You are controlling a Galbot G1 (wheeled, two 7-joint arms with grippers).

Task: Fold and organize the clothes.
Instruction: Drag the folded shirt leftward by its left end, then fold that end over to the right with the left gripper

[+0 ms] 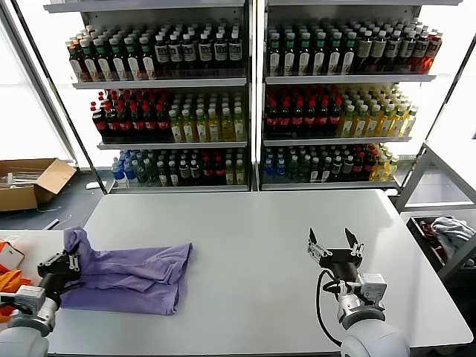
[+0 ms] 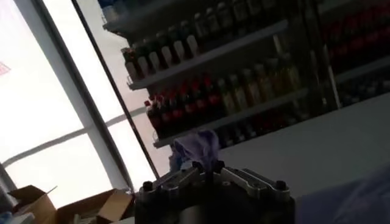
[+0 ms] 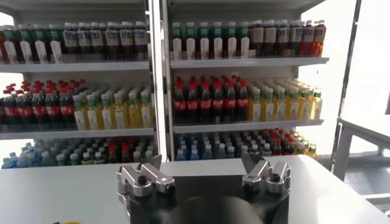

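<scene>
A lavender T-shirt (image 1: 134, 277) lies crumpled and partly folded at the near left of the white table (image 1: 253, 245). My left gripper (image 1: 68, 261) is shut on the shirt's left edge, and a bunch of cloth (image 1: 75, 239) stands up above the fingers. In the left wrist view the same gripper (image 2: 206, 165) pinches a tuft of lavender fabric (image 2: 196, 146). My right gripper (image 1: 335, 242) hovers over the near right of the table, open, with nothing between its fingers. In the right wrist view the right gripper (image 3: 203, 165) shows its jaws spread wide over bare table.
Shelves of bottles (image 1: 253, 97) stand behind the table. A cardboard box (image 1: 30, 182) sits on the floor at far left. Orange items (image 1: 10, 281) lie by the left edge. A bin with cloth (image 1: 446, 236) stands at the right.
</scene>
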